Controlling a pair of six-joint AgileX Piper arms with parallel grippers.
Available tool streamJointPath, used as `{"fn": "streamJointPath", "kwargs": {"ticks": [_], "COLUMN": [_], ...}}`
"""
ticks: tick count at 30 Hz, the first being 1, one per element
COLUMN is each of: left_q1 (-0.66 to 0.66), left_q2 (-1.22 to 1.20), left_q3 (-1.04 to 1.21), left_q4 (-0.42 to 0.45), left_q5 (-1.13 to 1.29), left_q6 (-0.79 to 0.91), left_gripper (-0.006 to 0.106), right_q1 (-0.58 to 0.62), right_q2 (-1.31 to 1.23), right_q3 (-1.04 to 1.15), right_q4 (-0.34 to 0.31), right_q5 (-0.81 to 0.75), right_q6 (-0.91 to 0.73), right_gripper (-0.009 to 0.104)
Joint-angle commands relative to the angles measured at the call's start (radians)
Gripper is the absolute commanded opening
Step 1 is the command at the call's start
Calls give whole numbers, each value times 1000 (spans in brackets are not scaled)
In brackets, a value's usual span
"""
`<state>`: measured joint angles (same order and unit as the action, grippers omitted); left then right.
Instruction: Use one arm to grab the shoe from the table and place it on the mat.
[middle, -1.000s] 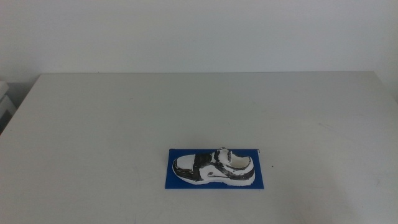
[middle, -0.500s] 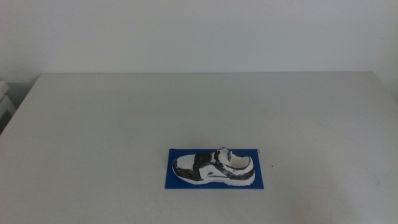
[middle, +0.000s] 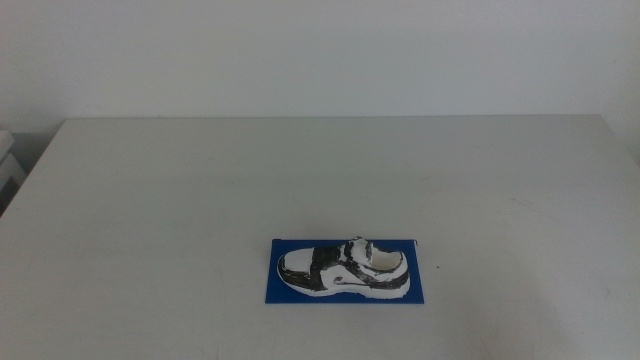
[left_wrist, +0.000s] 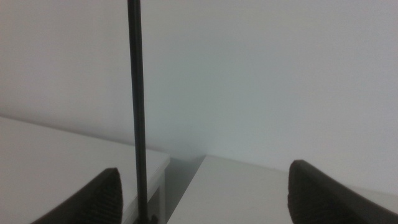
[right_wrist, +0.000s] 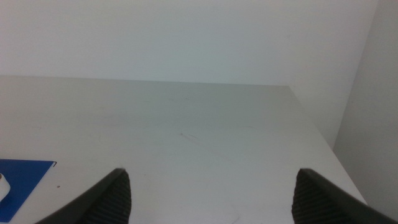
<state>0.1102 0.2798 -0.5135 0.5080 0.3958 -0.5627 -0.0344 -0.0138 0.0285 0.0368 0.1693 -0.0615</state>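
The shoe (middle: 343, 269), a small white sneaker with black patches and strap, lies upright on the deep blue mat (middle: 415, 295) near the table's front middle, toe pointing left. Neither arm shows in the middle view. My left gripper (left_wrist: 205, 196) is open and empty, facing a white wall away from the shoe. My right gripper (right_wrist: 214, 196) is open and empty, looking over the table's right part. A corner of the mat (right_wrist: 22, 177) and a sliver of the shoe (right_wrist: 2, 185) show at the edge of the right wrist view.
The grey table (middle: 200, 180) stretches wide around the mat. A white piece of furniture (middle: 8, 165) stands off the table's left edge. A thin black rod (left_wrist: 138, 112) crosses the left wrist view.
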Motion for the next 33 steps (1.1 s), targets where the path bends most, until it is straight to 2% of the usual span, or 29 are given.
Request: {"fn": "streamJointPath", "kwargs": {"ticks": [1,6,10,14,22,27,33], "left_q1": [2,2,2,2,0,0,0], "left_q2": [-1,-78,-145,-192,-320,-319,-319], "left_q3": [-8,101,218,335,508,544,545], "left_q4": [13,-50,-188,-314,-353,-472,-477], "left_q5": [-57,-117,-263,-344,-383,-380,-387], "left_q6": [4,148,353,436,447,546,569], "left_gripper": [89,89,89,89,89,89,89], "right_q1": [-4,-4,-4,-4,-4,-4,-4], "right_q2": [-21,-21,-21,-21,-21,-21,-21], "right_q3": [-10,-10,-10,-10,-10,-10,-10], "right_q4": [-8,-8,-8,-8,-8,-8,-8], "right_q5": [-79,-79,-79,-79,-79,-79,-79], "right_q6": [-13,-13,-13,-13,-13,-13,-13], "right_gripper": [66,66,66,66,66,66,66]}}
